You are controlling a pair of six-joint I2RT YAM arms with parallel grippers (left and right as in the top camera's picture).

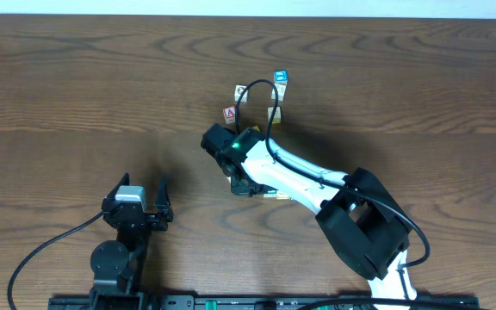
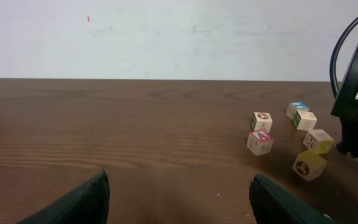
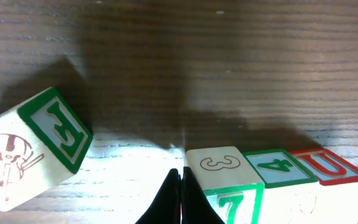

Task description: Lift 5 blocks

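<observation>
– The right tool (image 3: 180,185), how is it?
– Clenched, empty, its arm stretched low near the "3" cube (image 1: 229,113). Blocks (image 2: 309,165) lie around that cube; left tool (image 2: 180,186) released, well apart.

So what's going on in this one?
The right gripper is shut and empty, its tips right beside a row of three small wooden alphabet cubes on the brown wooden table; a green-lettered wooden cube sits askew to one side. The left gripper hangs open, away from everything. More loose cubes lie scattered further off. Neither gripper holds a cube.
</observation>
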